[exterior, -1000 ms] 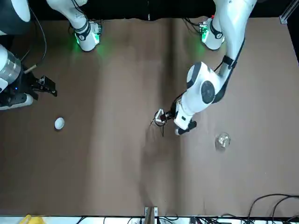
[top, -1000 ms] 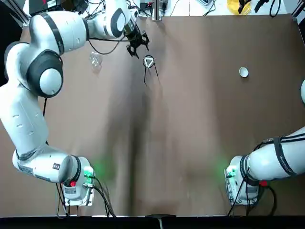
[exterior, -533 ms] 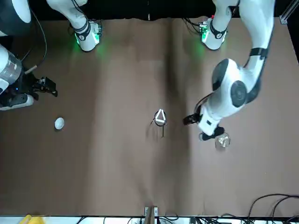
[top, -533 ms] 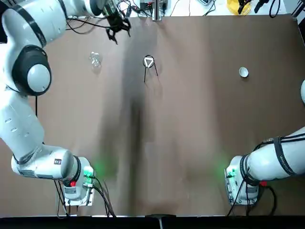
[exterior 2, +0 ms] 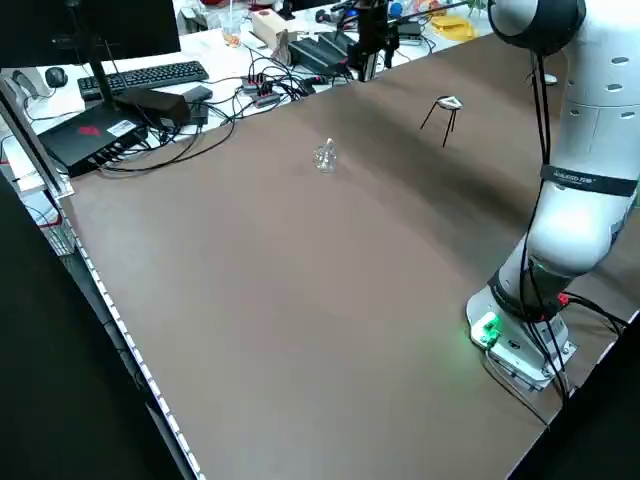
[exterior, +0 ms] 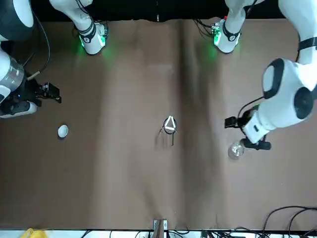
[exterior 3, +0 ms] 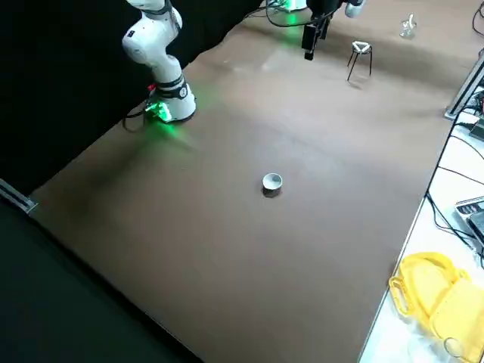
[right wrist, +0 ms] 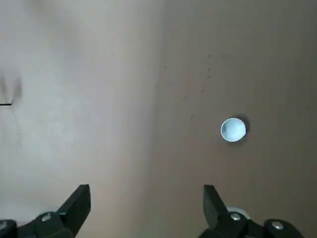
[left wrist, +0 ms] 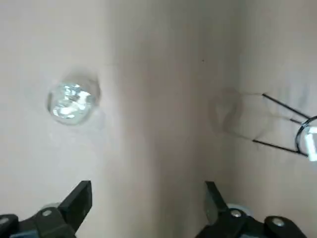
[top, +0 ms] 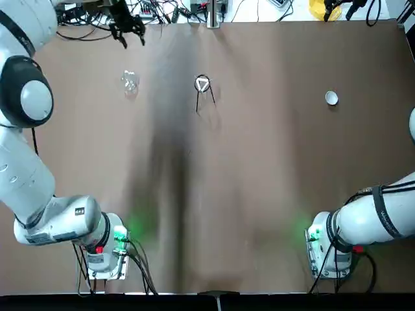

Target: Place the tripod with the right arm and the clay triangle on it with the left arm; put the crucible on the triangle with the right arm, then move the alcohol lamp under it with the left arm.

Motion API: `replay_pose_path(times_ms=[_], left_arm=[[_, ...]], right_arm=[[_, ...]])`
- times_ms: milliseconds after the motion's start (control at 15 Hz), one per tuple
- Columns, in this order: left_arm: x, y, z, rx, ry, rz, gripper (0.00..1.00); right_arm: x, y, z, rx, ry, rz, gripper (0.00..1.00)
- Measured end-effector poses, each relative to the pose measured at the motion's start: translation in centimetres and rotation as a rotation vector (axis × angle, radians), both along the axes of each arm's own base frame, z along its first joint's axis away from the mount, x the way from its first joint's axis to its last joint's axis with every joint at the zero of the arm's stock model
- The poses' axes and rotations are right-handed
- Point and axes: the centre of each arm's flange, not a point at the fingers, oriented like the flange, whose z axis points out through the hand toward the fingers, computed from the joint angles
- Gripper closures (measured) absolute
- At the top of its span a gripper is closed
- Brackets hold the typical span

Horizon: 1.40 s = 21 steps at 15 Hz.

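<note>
The wire stand (top: 197, 98) stood on the table (exterior 2: 300, 320) with the white triangle (top: 202, 84) lying on its ring, and my left fingers (left wrist: 79, 203) were spread wide with nothing between them, up in the air on the lamp's side of the stand. The glass lamp (exterior 3: 408, 26) sat on the table apart from the stand, towards my left. My right fingers (right wrist: 77, 208) were spread too, also with nothing between them, above the table on the cup's side. The little white cup (exterior 3: 272, 182) stood upright, well apart from the stand, on my right.

I judged the cup to be next, and the worry was those thin legs: a knock from my right hand on the way in could have tipped the stand and slid the triangle off. If I let the cup go off-centre, it could have tilted or dropped through. A pinch too high on its rim might have let it slip. Later, the clear glass would be easy to misjudge, and pushing the lamp in crooked could have caught a leg and brought everything down.
</note>
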Motion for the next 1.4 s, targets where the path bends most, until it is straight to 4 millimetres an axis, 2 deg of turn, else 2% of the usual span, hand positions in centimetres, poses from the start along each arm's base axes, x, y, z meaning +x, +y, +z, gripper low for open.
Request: replay_pose_path(times_ms=[200,267,333,533,800,933,1200,1400], left_arm=[[0.7,5.3,-0.1,-0.022,-0.022,-0.092,0.00],[1.0,9.2,-0.2,-0.036,-0.039,-0.139,0.00],[1.1,11.0,-0.4,-0.042,-0.046,-0.157,0.00],[1.2,15.3,-1.4,-0.066,-0.058,-0.233,0.00],[1.8,20.2,-4.8,-0.104,-0.097,-0.335,0.00],[2.2,22.0,-6.6,-0.113,-0.119,-0.347,0.00],[3.7,23.0,-9.1,-0.136,-0.199,-0.481,0.00],[4.3,25.4,-11.7,-0.220,-0.314,-0.579,0.00]], right_arm=[[-0.1,-0.1,-1.3,-0.001,0.020,-0.002,0.00],[-0.1,-0.1,-2.7,-0.002,0.029,-0.003,0.00],[-0.1,-0.1,-3.1,-0.002,0.033,-0.004,0.00],[-0.2,-0.1,-3.3,-0.002,0.037,-0.004,0.00],[-0.3,0.3,-3.1,-0.001,0.031,0.004,0.00],[-0.3,0.6,-2.8,0.000,0.024,0.010,0.00],[-0.5,0.5,-0.9,0.003,-0.012,0.008,0.00],[-0.8,-0.2,0.3,0.005,-0.033,-0.004,0.00]])
